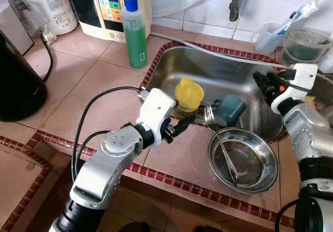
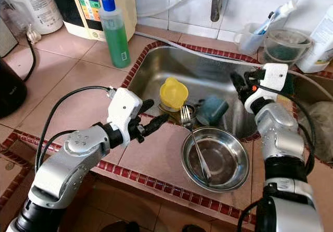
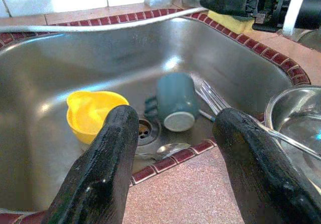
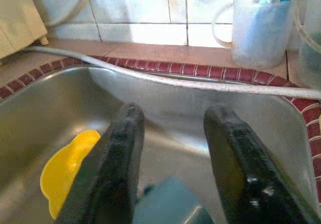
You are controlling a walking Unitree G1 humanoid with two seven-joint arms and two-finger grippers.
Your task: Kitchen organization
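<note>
Home kitchen. Steel sink (image 1: 171, 68) set into a pink tiled counter (image 1: 93, 97) with a red mosaic edge, white wall tiles (image 1: 203, 3) behind, tap (image 1: 235, 3) over the basin. Dishes in the sink just past the left fingers (image 3: 105, 169): yellow cup (image 1: 189, 92), teal mug (image 1: 229, 110), a spoon (image 3: 165, 150). Steel bowl (image 1: 257, 177) with a fork (image 1: 218, 138) on the counter beside them. Green dish soap bottle (image 1: 135, 31), toothbrush cup (image 1: 268, 37), black kettle (image 1: 18, 81), water purifier (image 1: 112, 5) along the wall
</note>
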